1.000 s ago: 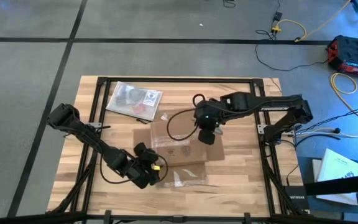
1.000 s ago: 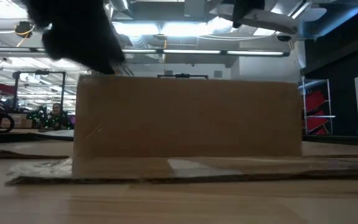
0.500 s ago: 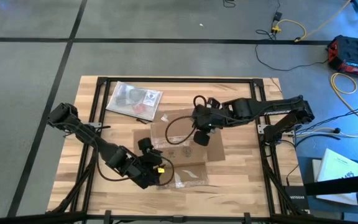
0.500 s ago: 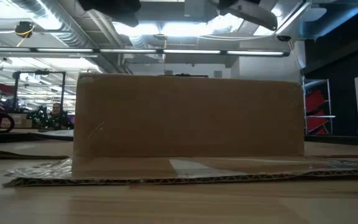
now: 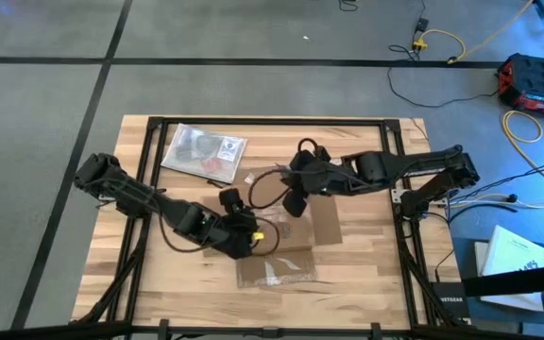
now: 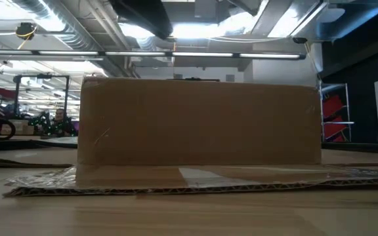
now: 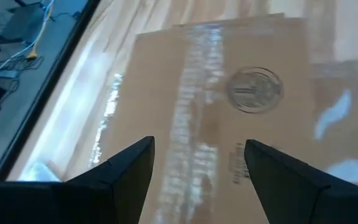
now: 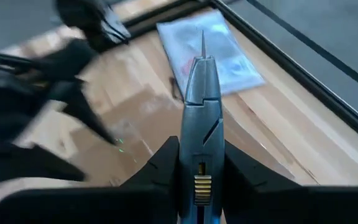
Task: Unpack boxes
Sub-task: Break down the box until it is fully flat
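With the cardboard box [image 5: 277, 227] still taped, the right gripper [image 8: 202, 118], clenched on a blade tool [image 8: 202, 81], must next slit the tape strip [image 7: 194, 118], while the left gripper [image 7: 197, 165] hovers released above.

Box [image 7: 229, 118]: we see a brown cardboard top filling most of the frame, lying flat on the table.
Tape [image 7: 191, 118]: we see a shiny clear strip running down the box's length, between the two fingers.
Stamp [image 7: 255, 89]: we see a round printed mark on the cardboard, just beside the tape, with a line of small print near it that we cannot read.
Left gripper [image 7: 199, 163]: we see it above the box, its two dark fingers [image 7: 129, 168] spread apart with bare cardboard and tape showing between them; nothing is held.
Table [image 7: 86, 93]: we see pale wood beside the box, edged by a dark frame bar.
Floor: we see grey ground with cables [image 7: 27, 43] beyond the table's edge.
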You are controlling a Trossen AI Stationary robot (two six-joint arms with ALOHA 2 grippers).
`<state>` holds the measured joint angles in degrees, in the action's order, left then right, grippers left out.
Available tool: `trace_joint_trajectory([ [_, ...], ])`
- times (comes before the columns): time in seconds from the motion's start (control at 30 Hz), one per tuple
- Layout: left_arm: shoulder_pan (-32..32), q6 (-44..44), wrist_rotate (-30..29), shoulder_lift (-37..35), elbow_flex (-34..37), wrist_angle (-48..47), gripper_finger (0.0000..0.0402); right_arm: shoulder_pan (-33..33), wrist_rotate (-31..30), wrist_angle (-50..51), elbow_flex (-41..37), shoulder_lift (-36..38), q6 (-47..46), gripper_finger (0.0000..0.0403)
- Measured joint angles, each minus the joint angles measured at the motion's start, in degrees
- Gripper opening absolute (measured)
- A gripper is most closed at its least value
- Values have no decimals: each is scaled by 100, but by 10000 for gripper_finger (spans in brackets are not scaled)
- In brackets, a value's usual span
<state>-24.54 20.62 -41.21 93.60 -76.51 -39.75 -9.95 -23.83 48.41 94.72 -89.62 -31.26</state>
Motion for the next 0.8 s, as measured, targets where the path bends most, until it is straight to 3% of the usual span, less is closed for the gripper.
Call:
trace_joint_trajectory([
  [0.13,148,-35,-16,-2,-30,-12,239,197,646,-205,-18,0,146,58],
  [0.23,124,-346,-370,-27,-126,58,239,437,1089,-484,-296,70,154,58],
  [0.37,124,-713,-713,-26,-120,15,239,731,1814,-1828,-1118,419,-9,58],
  [0.5,136,-752,-877,-48,-122,363,239,826,2047,-3040,-1966,785,-295,58],
  [0.8,62,-2120,-904,-48,-214,1338,239,808,2082,-3917,-2266,888,-1499,58],
])
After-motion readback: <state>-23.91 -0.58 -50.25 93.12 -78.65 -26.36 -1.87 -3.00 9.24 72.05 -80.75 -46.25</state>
